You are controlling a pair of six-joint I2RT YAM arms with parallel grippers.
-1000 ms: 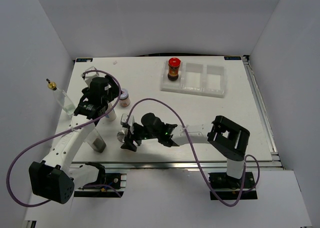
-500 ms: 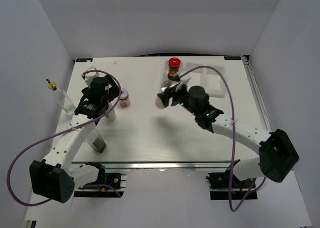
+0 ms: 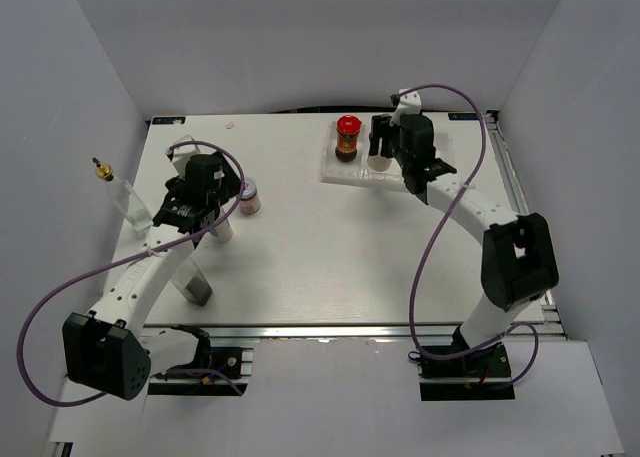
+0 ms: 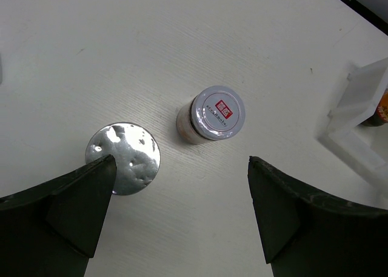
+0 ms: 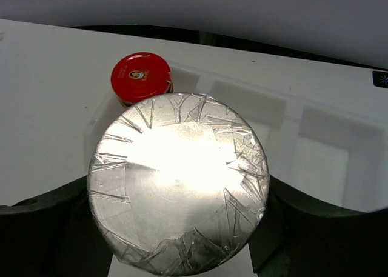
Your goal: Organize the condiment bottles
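My right gripper is shut on a clear silver-capped bottle and holds it upright over the white tray, right beside the dark red-capped jar that stands in the tray's left compartment. I cannot tell if the bottle touches the tray floor. My left gripper is open and empty above the table. A second silver-capped bottle stands by its left finger, and the short pale-lidded jar stands just beyond. A slim gold-capped bottle leans at the left edge. A dark-bottomed bottle stands near the left arm.
The tray's right compartment holds nothing. The left arm's purple cable loops over the pale-lidded jar's area. Grey walls enclose the table on three sides.
My right arm has swung from the table's front, near the left arm, to the back tray, carrying the silver-capped bottle. The left arm has barely moved.
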